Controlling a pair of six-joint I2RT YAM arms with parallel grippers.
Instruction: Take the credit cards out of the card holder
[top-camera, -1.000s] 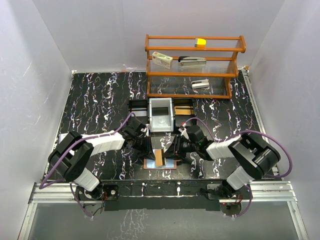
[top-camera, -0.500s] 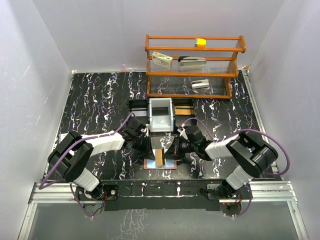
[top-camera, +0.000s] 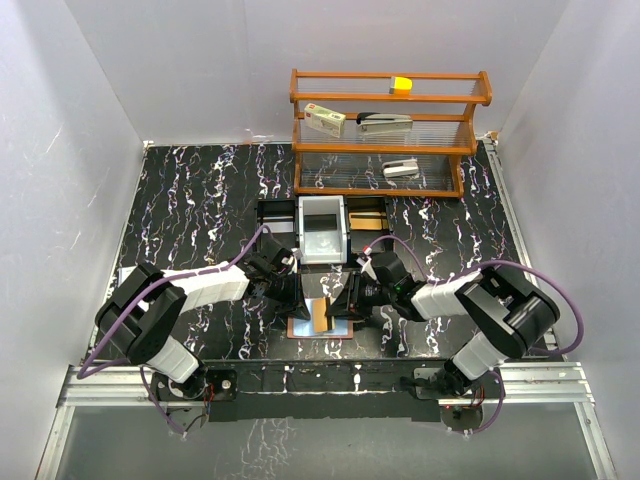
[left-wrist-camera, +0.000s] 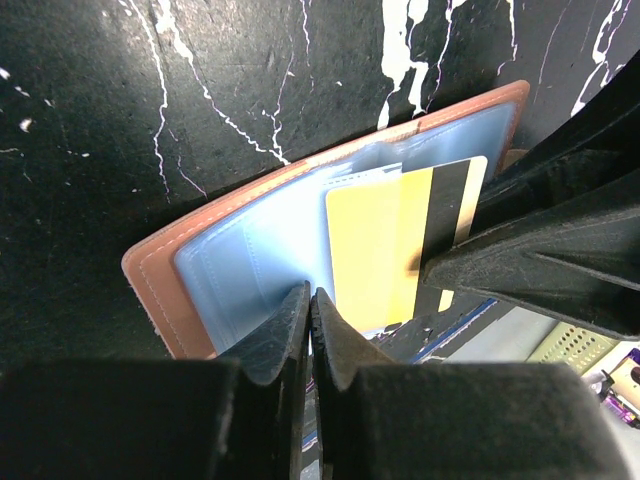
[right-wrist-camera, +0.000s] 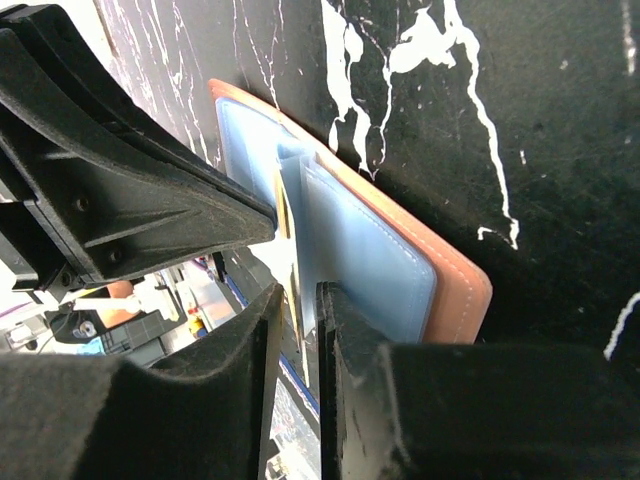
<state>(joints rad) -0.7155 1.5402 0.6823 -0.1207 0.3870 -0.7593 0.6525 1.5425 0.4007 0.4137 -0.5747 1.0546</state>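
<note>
The salmon-pink card holder lies open on the black marbled table between both grippers, near the front edge. Its pale blue pockets show in the left wrist view and in the right wrist view. The yellow-orange card with a black stripe sticks partly out of the middle pocket. My right gripper is slightly open around that card's edge. My left gripper is shut, its tips pressing on the holder's left half. A pale card edge shows behind the yellow one.
A black three-part tray holding a grey box stands just behind the holder. A wooden shelf rack at the back carries a white-and-red box, a stapler and a yellow block. White walls enclose the table.
The yellow-orange card has tipped up more on edge and looks narrower from above. The right wrist has shifted slightly; the left arm has stayed in place.
</note>
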